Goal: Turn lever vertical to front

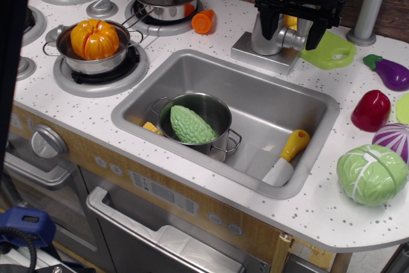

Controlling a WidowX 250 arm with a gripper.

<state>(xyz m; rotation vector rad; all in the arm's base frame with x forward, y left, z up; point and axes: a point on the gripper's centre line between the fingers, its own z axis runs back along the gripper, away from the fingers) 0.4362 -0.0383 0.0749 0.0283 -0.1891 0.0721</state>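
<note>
My claw (291, 33) hangs over the faucet column (267, 35) at the back edge of the sink (255, 94), its two black fingers (316, 33) spread apart and pointing down. The lever (293, 39) sticks out sideways from the column, a short silver stub, and it sits right in the gap between my fingers, closer to the one on the right of the picture. I cannot tell whether either finger actually touches it; the claw looks open around it rather than clamped. The column stands on its square base plate (262, 55) on the white speckled desk (332, 202). Just behind the lever lies a green cutting board (332, 52). Down in the sink a pot (214, 123) holds a green bumpy vegetable (190, 126), and a yellow-handled knife (287, 156) leans in the near right corner.
</note>
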